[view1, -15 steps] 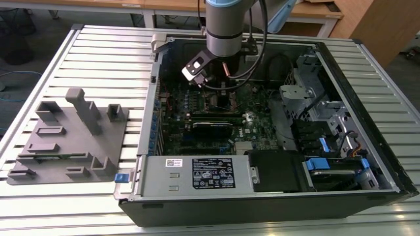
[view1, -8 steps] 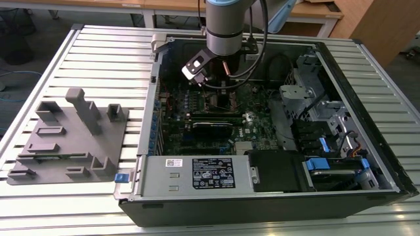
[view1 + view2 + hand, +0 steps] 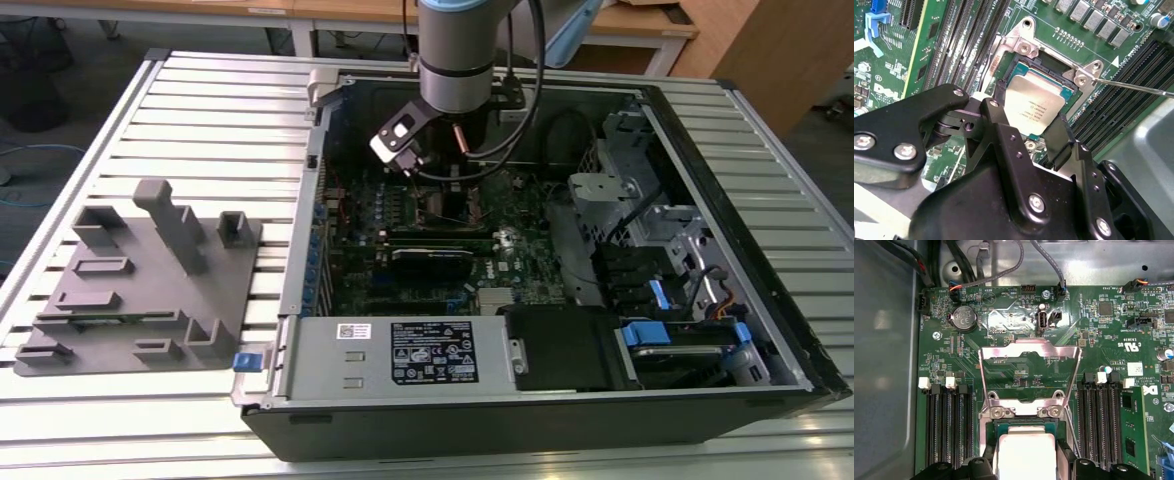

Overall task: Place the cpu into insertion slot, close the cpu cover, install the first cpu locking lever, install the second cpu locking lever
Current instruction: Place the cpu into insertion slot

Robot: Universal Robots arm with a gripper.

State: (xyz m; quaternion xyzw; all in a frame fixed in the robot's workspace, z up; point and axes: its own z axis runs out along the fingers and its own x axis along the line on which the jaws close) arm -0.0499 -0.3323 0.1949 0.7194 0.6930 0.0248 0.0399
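You had a dull silver-grey cpu (image 3: 1036,107), a silvery cpu cover (image 3: 1029,347), a green circuit board (image 3: 944,357), a black tool (image 3: 1026,127) and a pale grey ribbed surface (image 3: 200,100).

Exterior view high above; both wrist views (close) share cpu (image 3: 1034,107) (image 3: 1024,452).

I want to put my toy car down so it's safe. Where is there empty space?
The slatted table is bare between the grey fixture tray and its far edge, on the exterior view's left, and in front of the tray. Inside the computer case it is crowded: the gripper is right at the cpu.
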